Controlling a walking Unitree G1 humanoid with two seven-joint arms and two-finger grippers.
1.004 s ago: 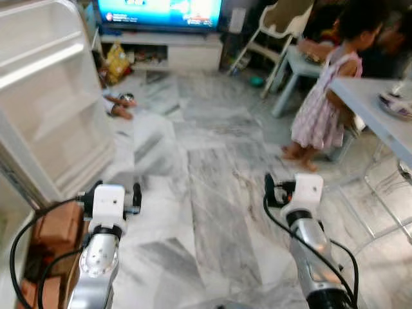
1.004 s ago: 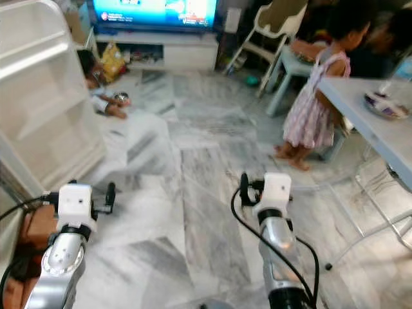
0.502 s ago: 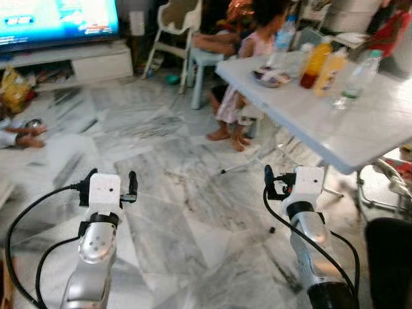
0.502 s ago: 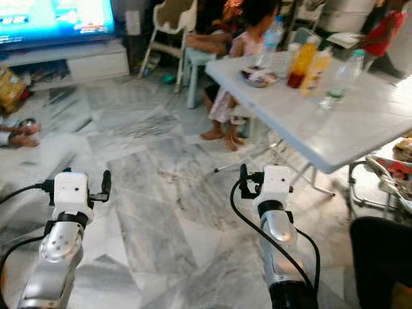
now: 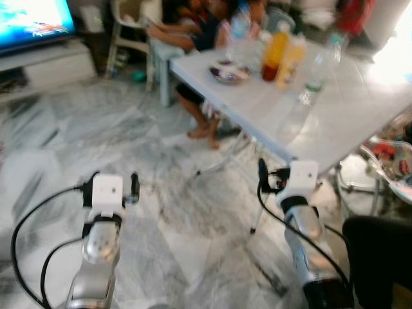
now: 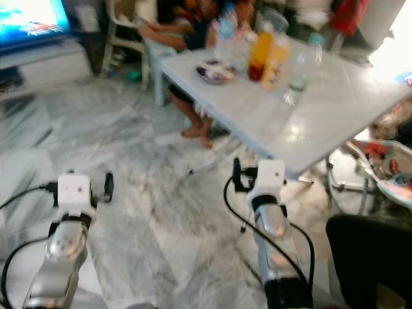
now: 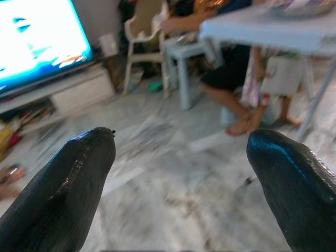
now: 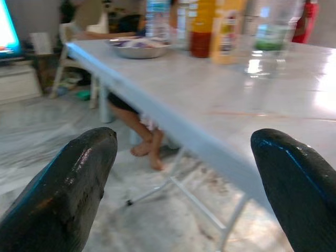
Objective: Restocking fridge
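A white folding table (image 5: 335, 122) stands ahead to my right. On it are an orange-juice bottle (image 5: 273, 51), a yellow bottle (image 5: 291, 59), a clear water bottle (image 5: 315, 69) and a metal bowl (image 5: 228, 71). My right gripper (image 8: 184, 178) is open and empty, held at about tabletop height just short of the table's near edge (image 8: 210, 136); the juice bottle (image 8: 202, 29) and clear bottle (image 8: 268, 39) lie beyond it. Over the marble floor, my left gripper (image 7: 181, 173) is open and empty too, facing the TV side of the room.
People sit at the table's far side (image 5: 193, 26), and bare legs (image 5: 203, 129) show under it. A lit TV (image 5: 29, 22) on a low cabinet is at the far left. A baby seat (image 5: 386, 164) and a dark object (image 5: 380, 257) crowd my right.
My view has swung right: the open fridge door has left the picture and the table with bottles has come close. Both arms keep the same raised pose, grippers open.
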